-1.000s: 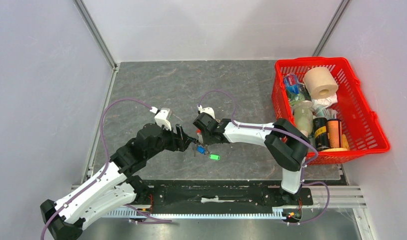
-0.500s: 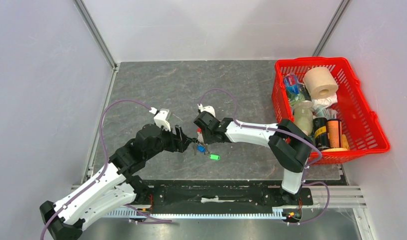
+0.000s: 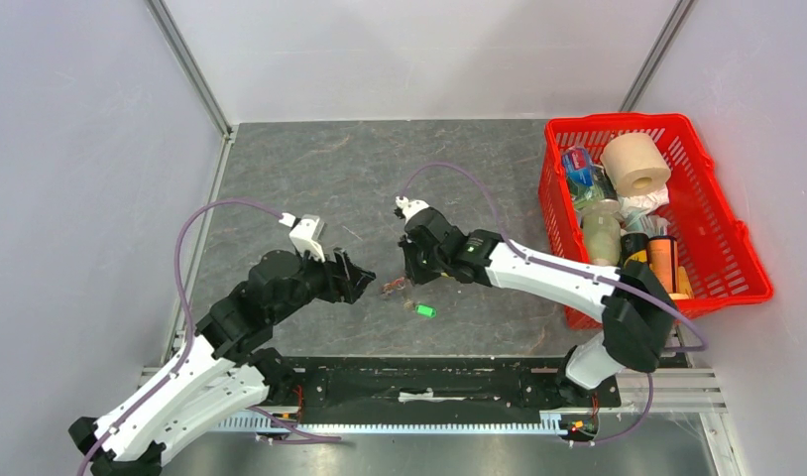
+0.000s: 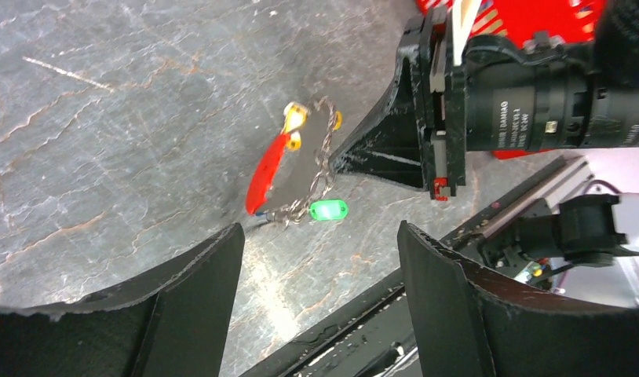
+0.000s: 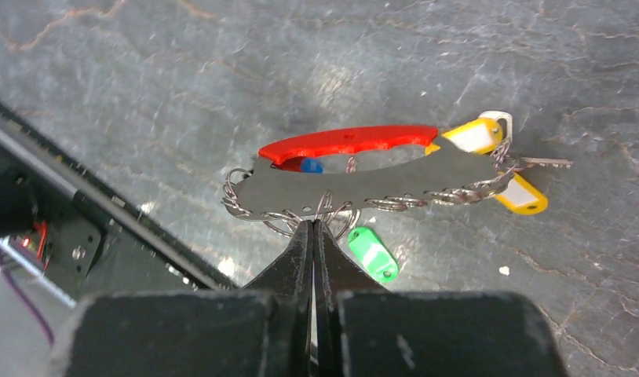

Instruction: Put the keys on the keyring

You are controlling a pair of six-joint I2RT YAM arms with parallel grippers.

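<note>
Centre of the grey stone-patterned table [image 3: 310, 178], between my two arms: the keyring [image 4: 267, 169] hangs from my right gripper. Its red fob [image 5: 348, 141] is joined to a grey metal plate, and its silver chain [image 5: 458, 192] trails alongside.

Two yellow tags [image 5: 473, 135] and a thin silver key [image 5: 548, 162] sit at the chain's far end. A blue-headed key [image 5: 311, 166] peeps out from beneath the fob. A green tag [image 5: 373, 253] lies just beside the chain's loops at the near end. I cannot tell whether it is hooked on.

My right gripper [image 5: 312, 236] points down at those loops with its jaws pressed flat together and no gap showing. Its tip is right at the chain, but I cannot tell which link is caught between them.

My left gripper [image 4: 318, 236] hangs nearby, facing the right one across the keyring. Its fingers [image 4: 199, 290] are spread wide and hold nothing.

A red basket [image 3: 747, 248] of household goods stands well apart at the table's right edge.
</note>
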